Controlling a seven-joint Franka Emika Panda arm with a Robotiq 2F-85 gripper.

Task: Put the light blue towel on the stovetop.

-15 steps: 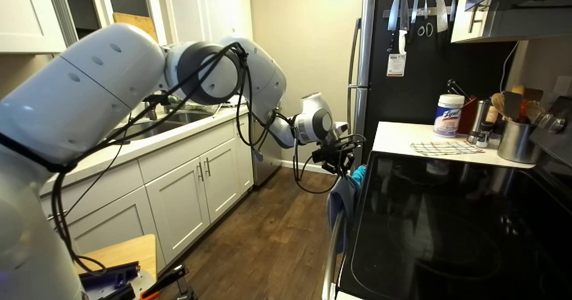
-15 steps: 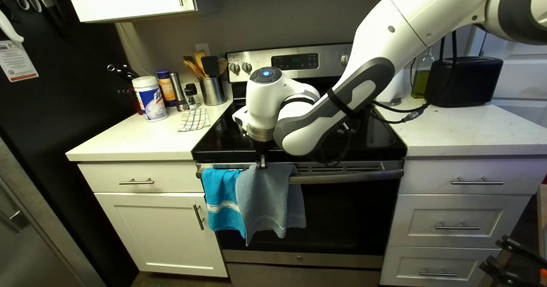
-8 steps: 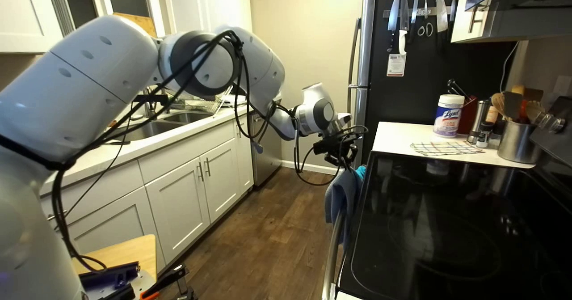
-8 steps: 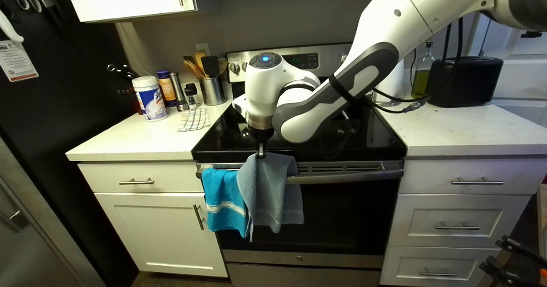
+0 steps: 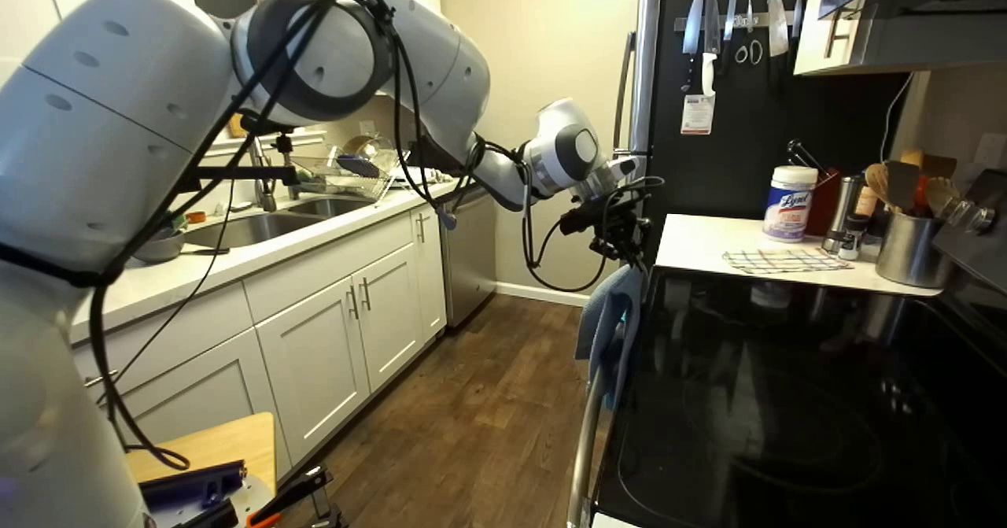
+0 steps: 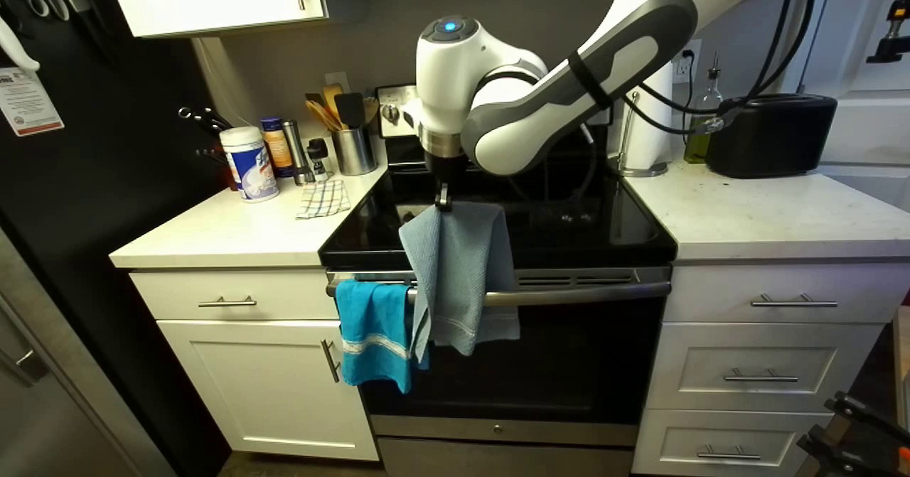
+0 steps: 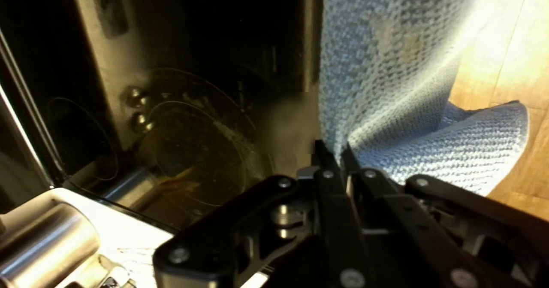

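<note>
The light blue towel [image 6: 458, 271] is a grey-blue knitted cloth. My gripper [image 6: 443, 203] is shut on its top edge and holds it above the oven door's front. In the wrist view the towel [image 7: 386, 65] is pinched between the fingertips of the gripper [image 7: 336, 153]. Its lower part hangs down across the oven handle [image 6: 590, 294]; whether a flap lies behind the bar I cannot tell. In an exterior view the towel [image 5: 610, 312] hangs beside the front edge of the black glass stovetop [image 5: 755, 402]. The stovetop also shows in the wrist view [image 7: 193, 129].
A turquoise towel [image 6: 373, 335] with a white stripe hangs on the handle at the left. On the counter beside the stove are a wipes tub [image 6: 249, 164], a utensil pot [image 6: 354, 151] and a checked cloth [image 6: 323, 200]. A range hood [image 5: 936, 16] overhangs the stove.
My gripper has risen, lifting the light blue towel's top from handle height to above the stovetop's front edge. Its lower hem has come up too. The turquoise towel stays on the handle.
</note>
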